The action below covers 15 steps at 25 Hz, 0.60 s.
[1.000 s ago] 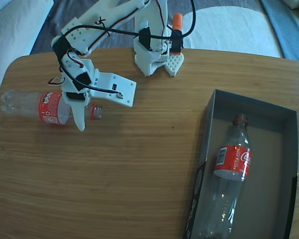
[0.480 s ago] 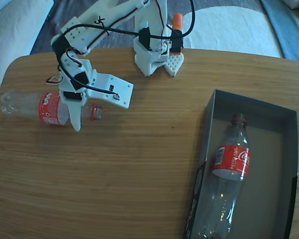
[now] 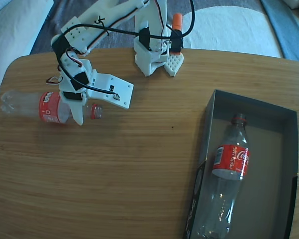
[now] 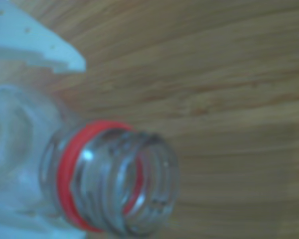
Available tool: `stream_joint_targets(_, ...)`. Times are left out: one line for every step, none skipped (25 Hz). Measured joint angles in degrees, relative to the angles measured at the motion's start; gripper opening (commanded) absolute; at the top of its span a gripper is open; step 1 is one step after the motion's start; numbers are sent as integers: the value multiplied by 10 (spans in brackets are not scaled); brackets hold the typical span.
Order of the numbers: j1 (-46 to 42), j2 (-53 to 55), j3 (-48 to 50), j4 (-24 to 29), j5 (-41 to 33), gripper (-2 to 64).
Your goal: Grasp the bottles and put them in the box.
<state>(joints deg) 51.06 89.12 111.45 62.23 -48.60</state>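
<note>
Step in hand: the second of the two bottles was being grasped; the first bottle (image 3: pixel 228 174) already lay inside the box (image 3: pixel 289 149), neck toward 12 o'clock, label near the middle.
Loose bottle: the second bottle (image 3: pixel 27 105) lay on its side on the worktop (image 3: pixel 129 169) at about 9 o'clock in the fixed view, base toward the left edge, open neck pointing to 3 o'clock, well apart from the box.
Pincer: the pincer (image 3: pixel 72 108) straddled that bottle just beside its red label, at the shoulder; one white finger crossed in front of the plastic. Whether it had shut on the bottle yet, and how firm any squeeze was, could not be told.
Wrist view: the uncapped mouth and red neck ring showed at the lower left, a white fingertip (image 4: pixel 45 47) at 10 o'clock, blurred.
Box: at 4 o'clock on the worktop, with free floor to the right of the bottle inside.
Next move: probably a lift clear of the wood, then a carry toward 4 o'clock, with the bottle turned roughly parallel to the one inside so it fits.
</note>
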Motion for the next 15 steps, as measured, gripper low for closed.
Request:
stream_joint_targets(0,0,0,0,0,322)
stream_joint_targets(0,0,0,0,0,310)
stream_joint_targets(0,0,0,0,0,300)
stream_joint_targets(0,0,0,0,0,290)
stream_joint_targets(0,0,0,0,0,279)
stream_joint_targets(0,0,0,0,0,267)
stream_joint_targets(0,0,0,0,0,253)
stream_joint_targets(0,0,0,0,0,240)
stream_joint_targets(-1,0,0,0,0,225)
stream_joint_targets(-1,0,0,0,0,209)
stream_joint_targets(-1,0,0,0,0,194)
stream_joint_targets(-1,0,0,0,0,180)
stream_joint_targets(-1,0,0,0,0,172)
stream_joint_targets(-1,0,0,0,0,171)
stream_joint_targets(-1,0,0,0,0,172)
